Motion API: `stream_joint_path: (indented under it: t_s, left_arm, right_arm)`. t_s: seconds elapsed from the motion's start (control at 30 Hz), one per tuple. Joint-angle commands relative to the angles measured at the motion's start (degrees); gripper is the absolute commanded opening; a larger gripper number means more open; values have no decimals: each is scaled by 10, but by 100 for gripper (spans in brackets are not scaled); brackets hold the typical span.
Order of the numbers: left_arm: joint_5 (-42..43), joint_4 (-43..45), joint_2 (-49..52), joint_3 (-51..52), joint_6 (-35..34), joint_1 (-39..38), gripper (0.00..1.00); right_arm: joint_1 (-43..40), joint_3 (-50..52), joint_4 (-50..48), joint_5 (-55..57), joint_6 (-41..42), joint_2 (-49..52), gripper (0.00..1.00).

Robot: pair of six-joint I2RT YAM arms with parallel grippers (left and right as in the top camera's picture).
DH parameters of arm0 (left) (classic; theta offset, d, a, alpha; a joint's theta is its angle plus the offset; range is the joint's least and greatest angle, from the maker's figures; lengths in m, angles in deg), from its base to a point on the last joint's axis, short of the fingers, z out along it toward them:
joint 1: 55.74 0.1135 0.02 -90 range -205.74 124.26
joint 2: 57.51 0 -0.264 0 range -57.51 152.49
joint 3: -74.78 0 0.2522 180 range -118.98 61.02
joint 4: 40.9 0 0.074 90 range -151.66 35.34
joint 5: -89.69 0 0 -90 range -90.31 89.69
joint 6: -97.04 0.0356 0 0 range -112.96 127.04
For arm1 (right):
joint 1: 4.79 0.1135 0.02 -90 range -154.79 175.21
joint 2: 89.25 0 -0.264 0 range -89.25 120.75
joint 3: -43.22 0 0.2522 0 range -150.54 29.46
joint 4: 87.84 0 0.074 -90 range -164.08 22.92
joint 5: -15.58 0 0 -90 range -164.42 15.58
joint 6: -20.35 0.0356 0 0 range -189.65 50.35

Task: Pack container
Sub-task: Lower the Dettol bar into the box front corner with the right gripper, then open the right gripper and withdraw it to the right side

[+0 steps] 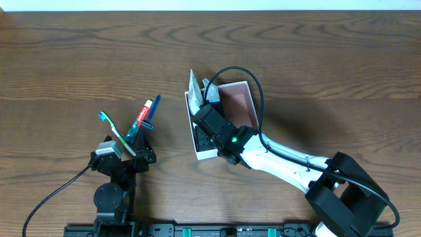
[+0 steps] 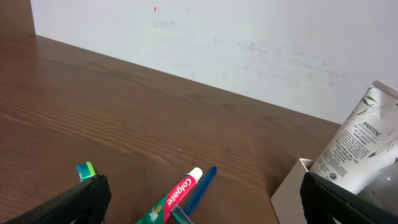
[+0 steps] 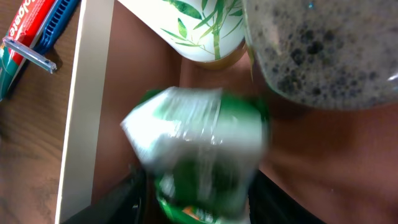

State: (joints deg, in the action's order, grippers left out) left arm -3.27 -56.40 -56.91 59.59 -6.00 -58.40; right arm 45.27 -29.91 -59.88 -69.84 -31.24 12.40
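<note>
Left gripper (image 1: 137,146) is hovering, fingers spread wide, by the toothpaste (image 1: 140,118). Right gripper (image 1: 207,115) is reaching into the box (image 1: 238,104) sitting mid-table (image 1: 66,66), fingers flanking a blurred green-and-white packet (image 3: 199,143); pinching or loose, I cannot tell.

The table (image 1: 66,59) was dark brown wood with a wavy grain running along its length. Its surface was matte and evenly lit, with only soft shadows. Behind its far edge stood a plain white wall (image 2: 249,37), faintly scuffed with grey smudges. One small red speck (image 2: 155,9) sat high up on it.
</note>
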Motion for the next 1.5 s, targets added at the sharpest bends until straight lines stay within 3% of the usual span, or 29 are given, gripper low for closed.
stream_joint_path:
  t_s: [0.0,0.57,1.13,1.47]
  left_arm:
    - [-6,-21,1,12,10,3,98]
    - [-6,-21,1,12,10,3,98]
    - [-6,-21,1,12,10,3,98]
    - [-6,-21,1,12,10,3,98]
  right_arm:
    - [9,-8,-2,10,3,-3,52]
    - [15,-10,8,27,1,-19,52]
    - [13,-10,92,60,1,-215,55]
    - [-60,-10,229,120,-8,-365,72]
